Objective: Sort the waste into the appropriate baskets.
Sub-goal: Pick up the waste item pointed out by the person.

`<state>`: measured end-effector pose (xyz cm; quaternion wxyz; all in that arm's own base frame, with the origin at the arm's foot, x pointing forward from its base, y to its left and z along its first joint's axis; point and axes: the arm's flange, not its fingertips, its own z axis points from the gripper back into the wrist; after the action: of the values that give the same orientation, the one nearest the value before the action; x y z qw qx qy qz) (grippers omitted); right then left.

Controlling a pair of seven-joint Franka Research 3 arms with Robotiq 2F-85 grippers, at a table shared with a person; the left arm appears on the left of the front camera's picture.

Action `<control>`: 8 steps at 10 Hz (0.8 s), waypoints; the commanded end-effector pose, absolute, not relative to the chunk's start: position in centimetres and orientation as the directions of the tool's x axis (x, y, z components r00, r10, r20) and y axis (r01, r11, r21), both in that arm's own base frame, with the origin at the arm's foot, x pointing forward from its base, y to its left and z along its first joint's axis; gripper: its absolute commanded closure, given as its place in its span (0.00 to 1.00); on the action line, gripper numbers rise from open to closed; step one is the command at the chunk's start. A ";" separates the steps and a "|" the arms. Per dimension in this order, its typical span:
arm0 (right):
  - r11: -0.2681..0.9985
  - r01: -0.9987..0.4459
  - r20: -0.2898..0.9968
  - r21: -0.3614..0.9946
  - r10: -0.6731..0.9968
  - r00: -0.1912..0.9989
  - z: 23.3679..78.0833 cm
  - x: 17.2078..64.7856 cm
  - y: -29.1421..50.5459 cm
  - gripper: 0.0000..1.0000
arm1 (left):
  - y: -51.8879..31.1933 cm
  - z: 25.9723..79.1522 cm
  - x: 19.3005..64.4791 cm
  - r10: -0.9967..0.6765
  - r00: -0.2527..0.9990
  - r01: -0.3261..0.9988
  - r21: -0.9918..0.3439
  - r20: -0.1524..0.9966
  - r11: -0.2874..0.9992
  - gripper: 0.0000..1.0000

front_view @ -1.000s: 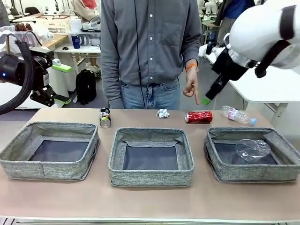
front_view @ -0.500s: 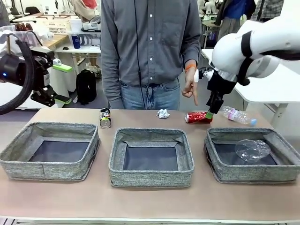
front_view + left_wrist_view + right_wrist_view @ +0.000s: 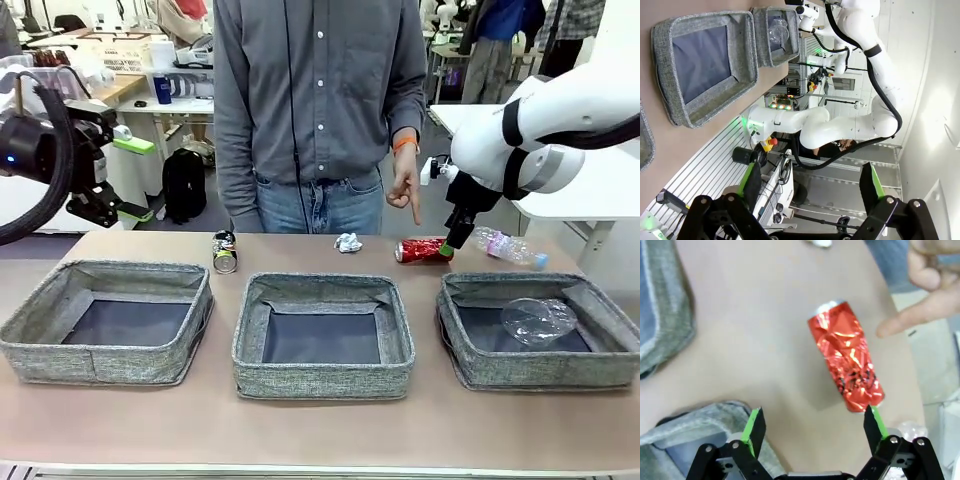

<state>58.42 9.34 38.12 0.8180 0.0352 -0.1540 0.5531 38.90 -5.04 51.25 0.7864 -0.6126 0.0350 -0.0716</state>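
Red drink can (image 3: 846, 360) lies on its side on the tabletop (image 3: 765, 340), centre frame, off-centre between the spread fingers of the right end effector (image 3: 815, 415). Hazard: one pad may strike the can's end on descent and roll it toward the person's pointing hand (image 3: 932, 287).

The tan counter (image 3: 320, 430) holds left basket (image 3: 100, 362), middle basket (image 3: 322, 380) and right basket (image 3: 540, 372) mid-frame; higher up lie a dark can (image 3: 224, 252), paper ball (image 3: 347, 242), red can (image 3: 424, 250) and clear bottle (image 3: 508, 246).

No legible text or labels.
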 end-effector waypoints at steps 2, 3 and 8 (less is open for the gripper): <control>0.410 -0.906 0.238 -0.108 0.895 0.377 36.5 60.1 8.4 0.00 | -5.0 51.6 38.8 -0.161 0.987 0.064 -0.967 0.025 0.245 0.00; 0.316 -0.946 0.242 -0.071 0.926 0.291 35.2 61.2 8.9 0.00 | -5.0 51.6 38.8 -0.161 0.987 0.064 -0.967 0.025 0.245 0.00; 0.217 -0.965 0.277 -0.144 0.945 0.171 34.0 62.8 9.7 0.00 | -5.0 51.6 38.8 -0.161 0.987 0.064 -0.967 0.025 0.245 0.00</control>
<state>62.33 10.46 33.92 0.7829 0.0391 -0.1384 0.6053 38.92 -5.04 51.24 0.7863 -0.6126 0.0351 -0.0715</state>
